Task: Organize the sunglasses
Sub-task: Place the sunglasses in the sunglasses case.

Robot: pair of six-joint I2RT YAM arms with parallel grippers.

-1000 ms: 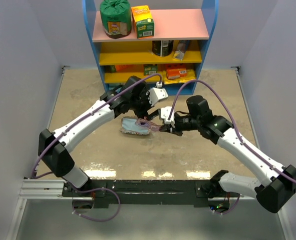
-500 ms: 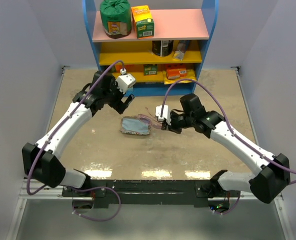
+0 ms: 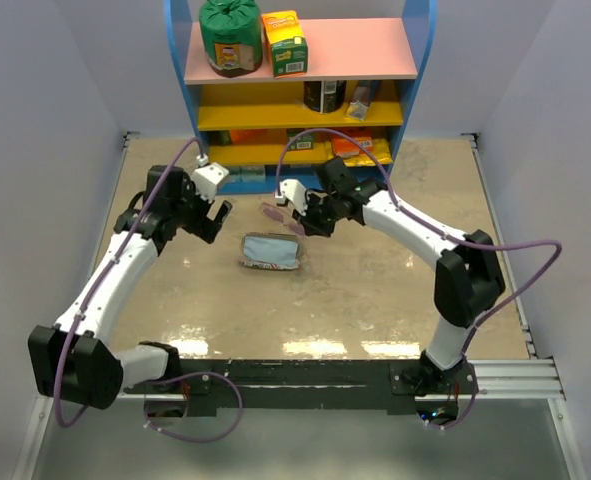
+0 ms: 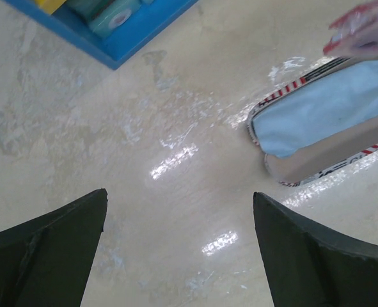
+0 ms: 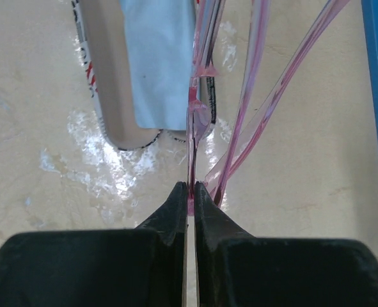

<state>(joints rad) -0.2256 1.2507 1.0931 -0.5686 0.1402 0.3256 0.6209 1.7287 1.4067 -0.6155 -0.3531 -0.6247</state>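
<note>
Right wrist alone, right pincer (image 5: 190,186) clamping sunglasses (image 5: 200,118) rim

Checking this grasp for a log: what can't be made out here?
- Right wrist view: the top edge cuts off the sunglasses; only thin pink parts pinched in the right hand show.
- Left wrist view: the sunglasses are a blurred smear cut by the top right corner.
- Top view: the print on the pouch is too small to read.
</note>
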